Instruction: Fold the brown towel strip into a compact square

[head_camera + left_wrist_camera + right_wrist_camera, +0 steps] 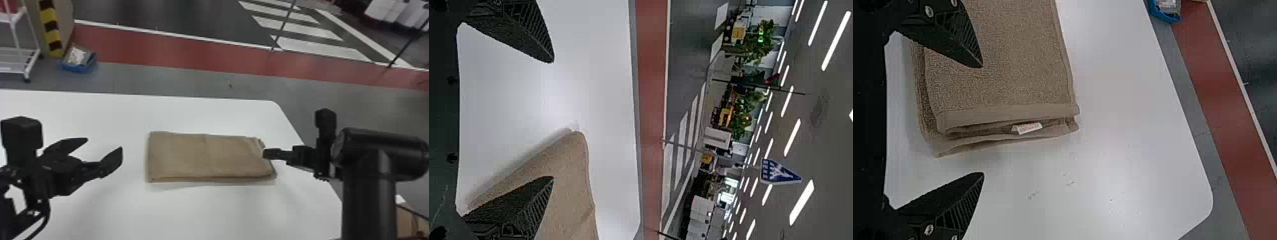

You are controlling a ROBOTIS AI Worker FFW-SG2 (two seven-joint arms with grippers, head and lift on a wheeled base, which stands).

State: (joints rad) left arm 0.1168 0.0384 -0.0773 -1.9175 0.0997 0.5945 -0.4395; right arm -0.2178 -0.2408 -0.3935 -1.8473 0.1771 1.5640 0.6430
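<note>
The brown towel (204, 156) lies flat on the white table as a layered strip, its long side running left to right. Its layered right end, with a small white label, faces the right gripper; in the right wrist view the towel (1003, 60) passes under one finger. My left gripper (104, 144) is open to the left of the towel, apart from it. In the left wrist view that gripper (553, 120) has the towel (571, 185) beyond one finger. My right gripper (265, 153) is at the towel's right end; in its wrist view the gripper (983, 120) stands open, holding nothing.
The white table (223, 207) has its rounded far corner and right edge close to the right arm. Beyond the table on the floor are a blue bin (78, 65) and a white wheeled rack (19, 48) at the far left.
</note>
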